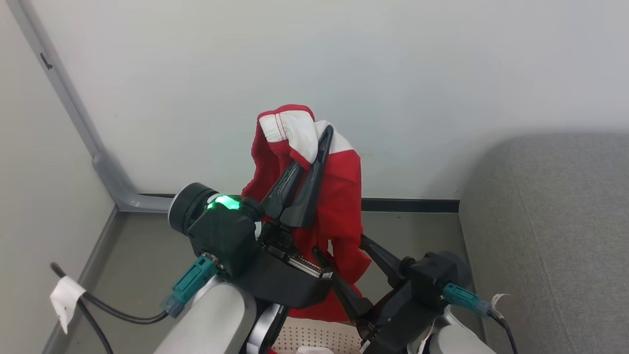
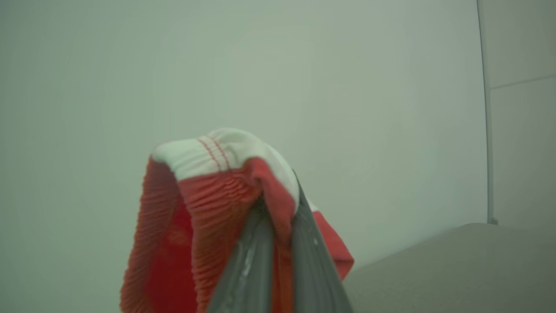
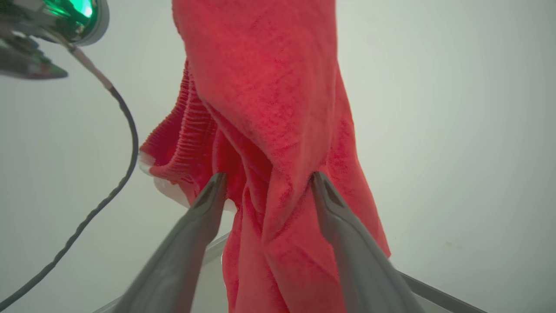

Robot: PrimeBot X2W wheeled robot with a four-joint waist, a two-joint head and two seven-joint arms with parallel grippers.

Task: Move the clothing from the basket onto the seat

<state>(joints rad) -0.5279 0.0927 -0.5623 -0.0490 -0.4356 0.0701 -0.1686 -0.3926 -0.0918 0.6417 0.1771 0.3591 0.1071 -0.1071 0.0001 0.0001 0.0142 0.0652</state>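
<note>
- Closest to the head camera is the pale left forearm (image 1: 216, 319); its wrist shows a green light (image 1: 226, 202).
- From that wrist the left pincer (image 1: 314, 147) points up and away from me, clamped shut on the garment (image 1: 339, 196), a red piece with a white, red-stitched band.
- I see the pinch clearly in the left wrist view: both fingers meet on a fold just below the white band, and ribbed red cloth droops to the left of them.
- Below the grip, the garment hangs down in front of the wall (image 1: 344, 59), clear of the floor (image 1: 142, 246), and its lower end drops behind the arms towards the basket (image 1: 314, 337).
- Lower down, the right pincer (image 1: 339, 244) stands open with its fingers spread wide; the hanging red cloth passes between them and brushes both tips.
- I can make out a strip of the basket's perforated cream wall at the bottom edge, between the two arms.
- To my right lies the grey seat (image 1: 550, 236), well apart from the garment.
- At lower left a black cable (image 1: 113, 309) with a white tag runs over the floor.
</note>
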